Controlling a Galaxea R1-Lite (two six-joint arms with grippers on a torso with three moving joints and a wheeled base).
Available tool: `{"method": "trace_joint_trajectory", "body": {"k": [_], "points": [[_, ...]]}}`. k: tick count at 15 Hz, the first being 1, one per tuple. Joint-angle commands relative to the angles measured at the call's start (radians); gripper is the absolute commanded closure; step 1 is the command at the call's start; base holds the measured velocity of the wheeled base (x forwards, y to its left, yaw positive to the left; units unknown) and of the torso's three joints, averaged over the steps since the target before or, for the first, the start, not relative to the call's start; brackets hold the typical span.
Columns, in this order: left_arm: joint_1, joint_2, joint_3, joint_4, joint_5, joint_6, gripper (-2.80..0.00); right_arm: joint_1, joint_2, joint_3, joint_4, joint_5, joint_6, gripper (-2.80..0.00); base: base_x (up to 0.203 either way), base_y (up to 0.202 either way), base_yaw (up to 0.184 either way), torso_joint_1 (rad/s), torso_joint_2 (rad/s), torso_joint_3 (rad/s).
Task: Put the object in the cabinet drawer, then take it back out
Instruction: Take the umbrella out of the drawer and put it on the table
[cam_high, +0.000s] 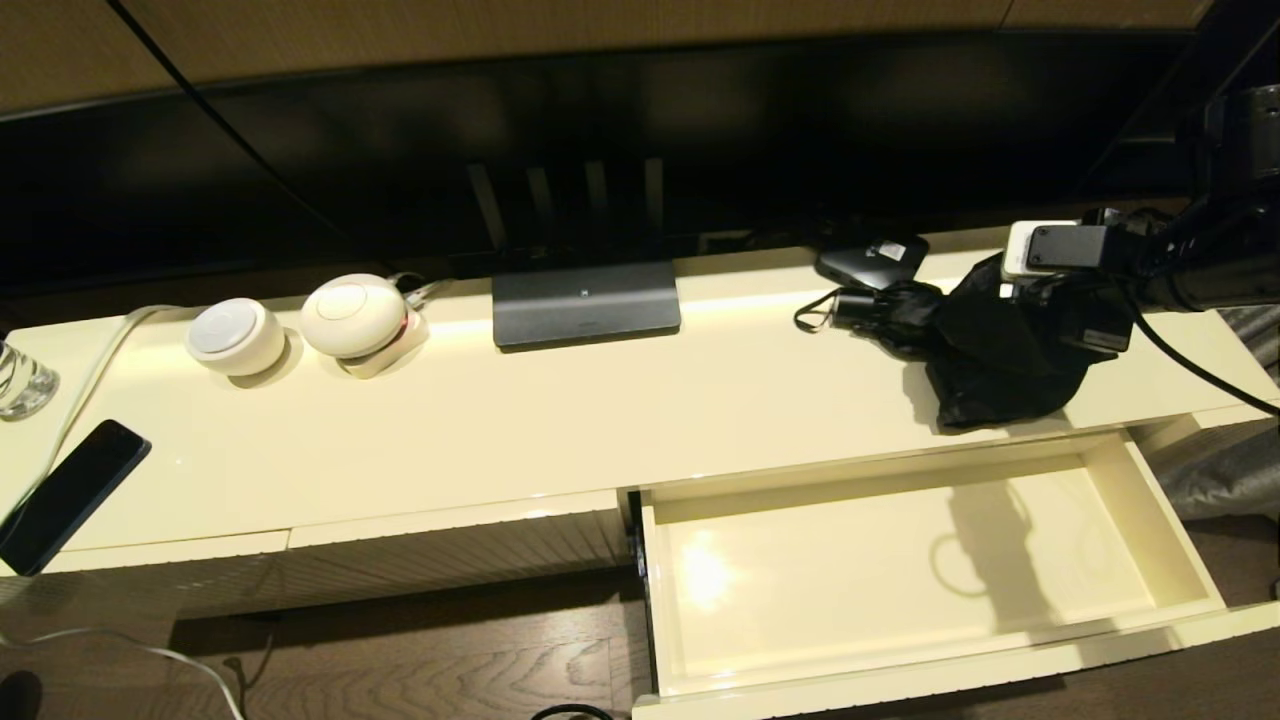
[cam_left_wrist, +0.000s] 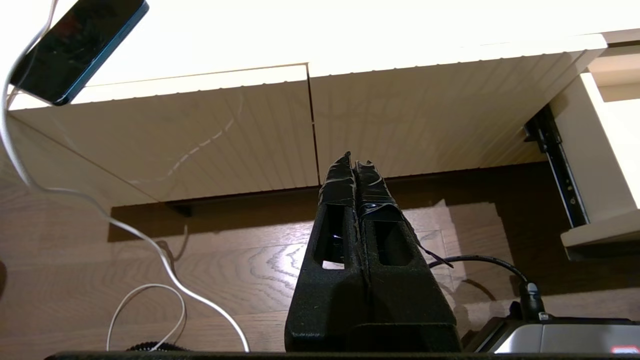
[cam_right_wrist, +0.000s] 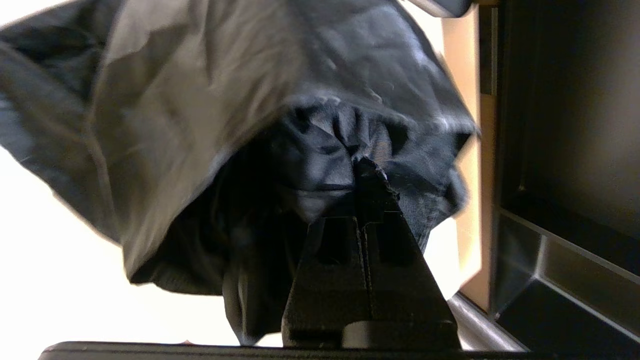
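The black folding umbrella (cam_high: 985, 350) is at the right end of the cabinet top, its rumpled fabric spreading toward the front edge. Its short handle (cam_high: 862, 305) and wrist loop (cam_high: 812, 312) point left. I cannot tell if the fabric touches the top. My right gripper (cam_right_wrist: 367, 165) is shut on the umbrella fabric (cam_right_wrist: 200, 100); in the head view its fingers are hidden behind the wrist. The cream cabinet drawer (cam_high: 1150, 500) stands pulled out below, with nothing inside. My left gripper (cam_left_wrist: 354, 162) is shut and holds nothing, low in front of the ribbed cabinet fronts (cam_left_wrist: 410, 115).
A small flat black box with a white label (cam_high: 872, 258) lies behind the umbrella. A dark router (cam_high: 586, 300), two white round devices (cam_high: 237, 337) (cam_high: 352, 315), a phone (cam_high: 70, 495) and a glass (cam_high: 20, 380) sit on the top. White cables (cam_left_wrist: 150, 250) cross the wood floor.
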Motion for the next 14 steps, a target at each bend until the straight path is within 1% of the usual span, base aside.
{"method": "trace_joint_trajectory", "body": {"k": [1,5,8,11,14], "points": [[0.0,0.001,0.003,-0.001,0.0,0.0,0.0,0.001,0.019,0.03,-0.027,0.004,-0.009,-2.8,0.0,0.0,0.0,0.0,0.0,0.0],[0.0,0.001,0.003,0.0,0.0,0.0,0.0,0.006,-0.018,0.045,-0.027,0.003,-0.007,-2.8,0.0,0.0,0.0,0.0,0.0,0.0],[0.0,0.001,0.003,-0.001,0.0,0.0,0.0,0.007,-0.096,0.064,-0.026,0.004,-0.021,-2.8,0.0,0.0,0.0,0.0,0.0,0.0],[0.0,0.001,0.003,0.0,0.0,0.0,0.0,0.007,-0.174,0.127,-0.032,0.01,-0.09,-2.8,0.0,0.0,0.0,0.0,0.0,0.0],[0.0,0.001,0.003,-0.001,0.0,0.0,0.0,0.002,-0.213,0.172,-0.03,0.012,-0.13,-2.8,0.0,0.0,0.0,0.0,0.0,0.0]]}}
